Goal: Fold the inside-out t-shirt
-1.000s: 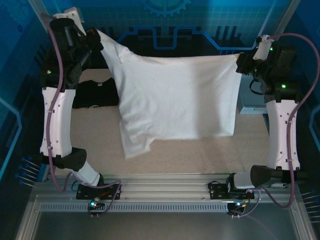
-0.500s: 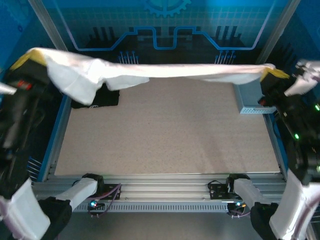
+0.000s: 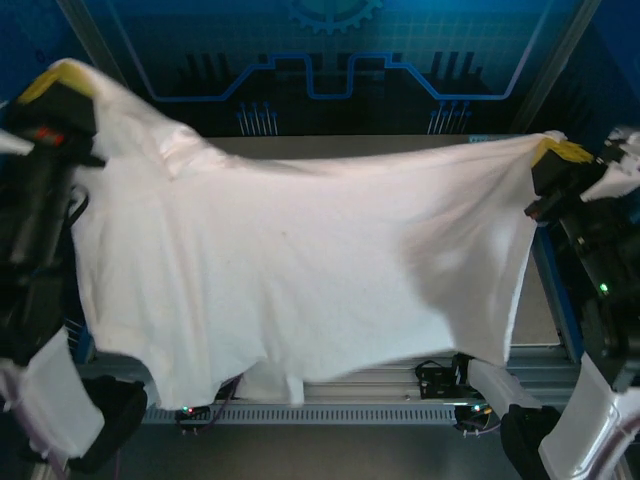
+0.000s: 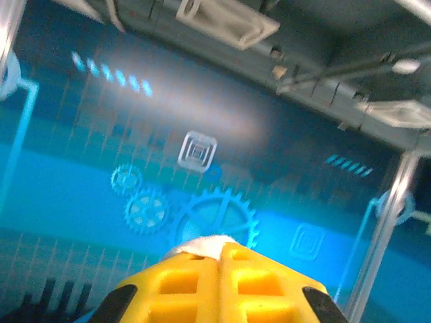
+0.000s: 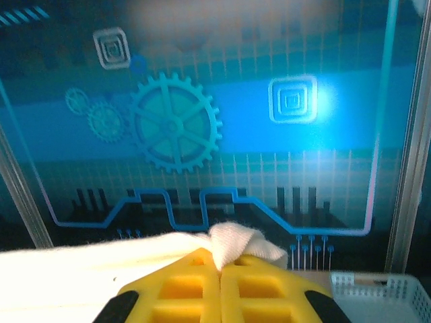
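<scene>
T-shirt [image 3: 300,270] hangs in the air as one wide white sheet, strung between my two grippers, above the table [image 3: 540,320]. Left gripper [image 3: 55,85] is clamped on one top corner; the wrist view shows a nub of white cloth pinched between the yellow fingers [image 4: 182,289]. Right gripper [image 3: 560,155] is likewise closed on the opposite corner, cloth bunched at the fingertips. The held edge is the long axis: it runs left to right across the whole workspace, sagging a little in the middle, with the left end higher in the top view than the right. From that edge the cloth falls away toward my bases, its lower hem lying over the near rail [image 3: 400,385]. Neither arm is nearer; the shirt lies inward and below both. My judgement: the lay-down turns on both grippers descending together, edge kept taut.
</scene>
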You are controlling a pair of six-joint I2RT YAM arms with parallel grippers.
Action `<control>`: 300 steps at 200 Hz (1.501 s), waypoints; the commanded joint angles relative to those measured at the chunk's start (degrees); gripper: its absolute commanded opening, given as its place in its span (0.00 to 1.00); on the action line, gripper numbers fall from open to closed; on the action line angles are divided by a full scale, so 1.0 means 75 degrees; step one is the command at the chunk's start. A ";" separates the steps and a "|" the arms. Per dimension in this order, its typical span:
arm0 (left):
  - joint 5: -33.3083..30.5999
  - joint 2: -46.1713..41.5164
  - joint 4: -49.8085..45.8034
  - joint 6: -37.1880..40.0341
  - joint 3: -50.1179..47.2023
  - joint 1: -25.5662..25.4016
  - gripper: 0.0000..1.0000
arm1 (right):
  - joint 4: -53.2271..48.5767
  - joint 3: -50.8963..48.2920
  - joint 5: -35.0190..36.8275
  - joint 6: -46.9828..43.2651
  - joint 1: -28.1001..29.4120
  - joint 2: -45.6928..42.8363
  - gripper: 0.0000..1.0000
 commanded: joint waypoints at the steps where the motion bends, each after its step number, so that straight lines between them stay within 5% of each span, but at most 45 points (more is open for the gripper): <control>1: -0.0271 0.0958 0.0786 0.0336 -0.0885 0.0060 0.00 | 0.0911 -0.0944 0.0302 -0.0308 -0.0043 0.0462 0.06; 35: -0.0051 0.2376 0.2117 0.0289 -0.2257 0.0056 0.00 | 0.2246 -0.2371 0.0672 -0.0367 0.0121 0.1530 0.06; 70: 0.0234 0.5322 0.2755 0.0207 -0.1684 0.0056 0.01 | 0.3667 -0.2766 0.1606 -0.0445 0.0675 0.3716 0.08; 92: 0.0606 0.8170 0.2137 0.0014 0.0934 0.0044 0.13 | 0.4357 -0.1998 0.2674 -0.0497 0.1071 0.5952 0.12; 112: 0.0815 1.1128 0.0827 -0.0170 0.5049 0.0033 0.45 | 0.3405 0.0486 0.3136 -0.0231 0.1156 0.8481 0.27; 125: 0.0866 1.1971 0.0799 -0.0287 0.6171 0.0033 0.59 | 0.2479 0.2176 0.3378 -0.0235 0.1164 0.9858 0.41; 154: 0.1041 1.0121 0.2411 -0.0602 0.2548 0.0021 0.73 | 0.1776 0.2974 0.3251 -0.0299 0.1201 1.0515 0.49; 233: 0.1578 0.4345 0.4536 -0.2779 -0.6612 0.0009 0.76 | 0.1928 -0.2647 0.1071 -0.0225 0.1474 0.7424 0.55; 263: 0.1332 0.3462 0.4233 -0.2677 -0.8152 0.0085 0.77 | 0.1888 -0.2168 0.0443 -0.0461 0.1507 0.8116 0.55; 300: 0.1452 0.2891 0.3917 -0.2641 -0.8863 0.0115 0.78 | 0.0644 -0.0358 0.0871 -0.0579 0.1309 0.9935 0.54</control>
